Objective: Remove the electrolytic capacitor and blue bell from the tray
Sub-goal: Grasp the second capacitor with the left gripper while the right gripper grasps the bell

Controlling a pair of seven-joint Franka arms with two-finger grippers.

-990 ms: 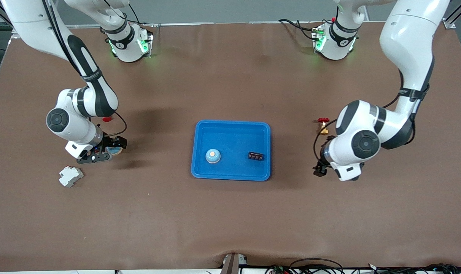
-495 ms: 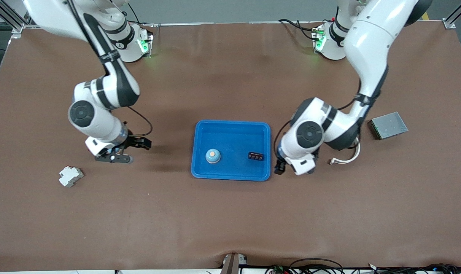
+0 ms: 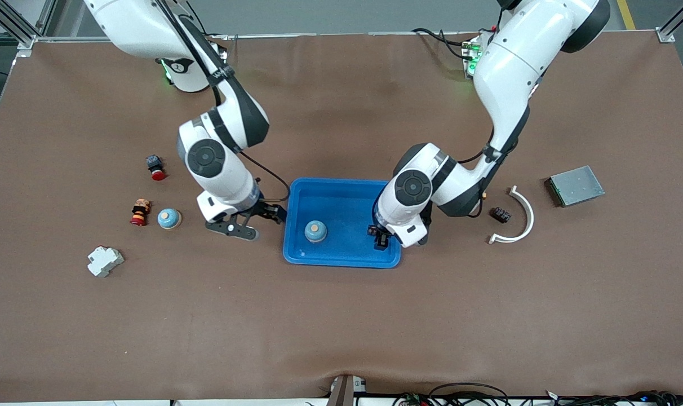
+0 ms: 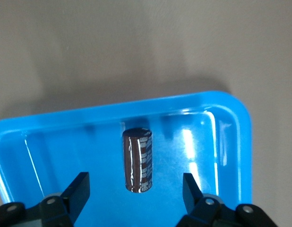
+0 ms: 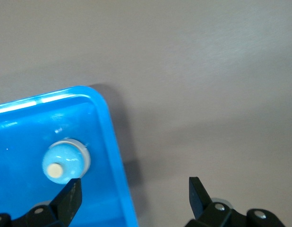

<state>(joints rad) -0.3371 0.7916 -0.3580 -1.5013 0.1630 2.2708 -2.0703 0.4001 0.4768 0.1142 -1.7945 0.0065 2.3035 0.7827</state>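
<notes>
I had the left tool (image 3: 382, 239) low over the left arm's end of the tray (image 3: 341, 258), its fingers (image 4: 80, 189) spread and released, one on each side of the electrolytic capacitor (image 4: 137, 160) without touching it. The capacitor lay on its side on the tray floor, and in the left wrist view its long axis ran crosswise to the line between the fingers, so I judged a plain squeeze would catch it across its width. The tray rim stood close by at that end.

The blue bell (image 3: 315, 230) sat upright in the tray toward the right arm's end. My right tool (image 3: 241, 224) was over the table (image 3: 341, 327) just outside that end of the tray, fingers (image 5: 70, 196) wide and empty; the rim lay between it and the bell. A second bell (image 3: 169, 219) on the table was well apart.
</notes>
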